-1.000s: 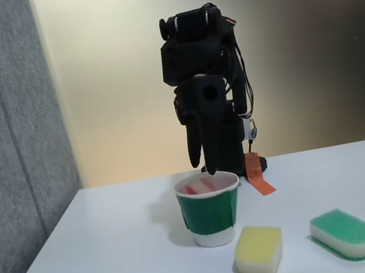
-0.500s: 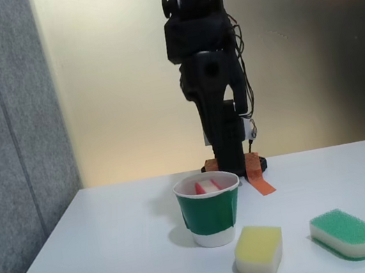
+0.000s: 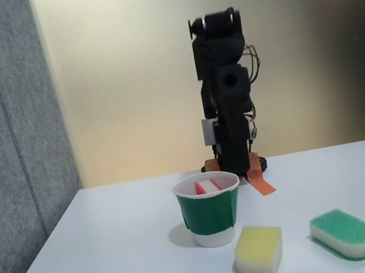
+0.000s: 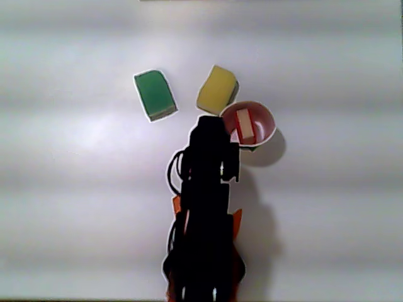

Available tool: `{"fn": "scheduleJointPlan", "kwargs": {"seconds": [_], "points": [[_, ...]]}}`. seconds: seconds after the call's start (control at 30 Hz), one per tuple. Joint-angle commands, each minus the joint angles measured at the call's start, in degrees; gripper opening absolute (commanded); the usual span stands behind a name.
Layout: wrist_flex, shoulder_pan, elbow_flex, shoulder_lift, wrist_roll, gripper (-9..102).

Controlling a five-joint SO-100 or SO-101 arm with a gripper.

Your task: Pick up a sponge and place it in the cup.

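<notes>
Fixed view: white table; grey fabric partition at left; beige-to-dark wall behind; green paper cup near front, red-topped sponge standing inside, top peeking over rim; yellow-topped sponge just right of cup, green-topped sponge further right; black arm folded upright behind cup on orange-taped base; claw state cannot be told.

Other view, top-down: striped glare across white table; sponge on edge inside cup; yellow-topped sponge beside cup, green-topped sponge apart; arm dark silhouette, claw indistinct.
</notes>
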Motion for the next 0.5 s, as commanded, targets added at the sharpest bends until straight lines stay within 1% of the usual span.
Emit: {"fn": "scheduleJointPlan", "kwargs": {"seconds": [0.0,0.3,0.47], "points": [[-1.93,-1.14,4.31,5.27,1.41,0],[-10.9,-2.9,17.58,17.05,4.83,0],[-12.74,-3.25,22.41,22.24,5.19,0]]}}
